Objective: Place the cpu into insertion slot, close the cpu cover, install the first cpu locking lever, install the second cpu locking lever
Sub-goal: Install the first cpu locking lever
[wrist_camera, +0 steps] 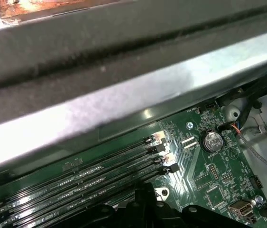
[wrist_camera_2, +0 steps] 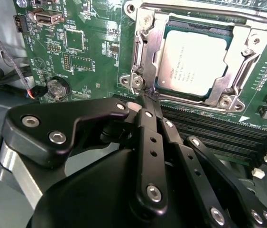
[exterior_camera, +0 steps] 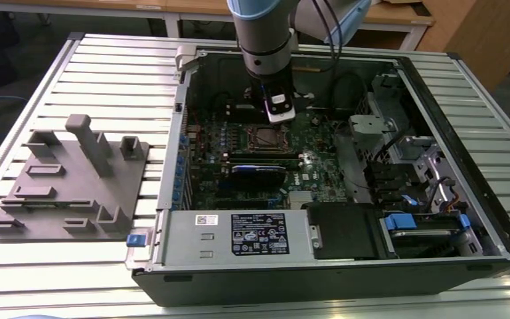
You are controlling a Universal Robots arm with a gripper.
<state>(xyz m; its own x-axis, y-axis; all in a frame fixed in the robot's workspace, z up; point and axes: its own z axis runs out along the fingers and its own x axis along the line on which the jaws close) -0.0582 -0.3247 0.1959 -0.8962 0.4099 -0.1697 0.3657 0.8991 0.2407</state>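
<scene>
Black two-finger gripper (wrist_camera_2: 148,97) is narrow: fingertips drawn together, touching or nearly so, right at one corner of the socket assy. Can't tell if anything thin is pinched btwn them. In the exterior view the gripper (exterior_camera: 279,113) hangs straight down from the grey-and-blue robot arm (exterior_camera: 264,33), inside the open case, just behind the socket.

Small flat square cpu with dull silver-grey top (wrist_camera_2: 192,59) lies flat in the insertion slot, a square socket w/ silvery rim (exterior_camera: 252,138) set in the green circuit board (wrist_camera_2: 90,47). Thin silvery cpu cover frame (wrist_camera_2: 153,38) is down over it, chip top showing thru the central window. A thin silvery metal rod (wrist_camera_2: 136,52) runs along the cover's side toward the corner where the fingertips are.

Long narrow black memory slots (wrist_camera_2: 218,133) lie just beside the socket, under the fingers. Round silver coin battery (wrist_camera_2: 57,88) sits on the board, well apart from the socket.

Further out: black tower computer case (exterior_camera: 326,279) lying on its side, grey labelled power-supply box (exterior_camera: 237,234) at its near edge. On the exterior view's left, a grey plastic fixture block (exterior_camera: 69,179) rests on the white slatted table (exterior_camera: 113,73).
</scene>
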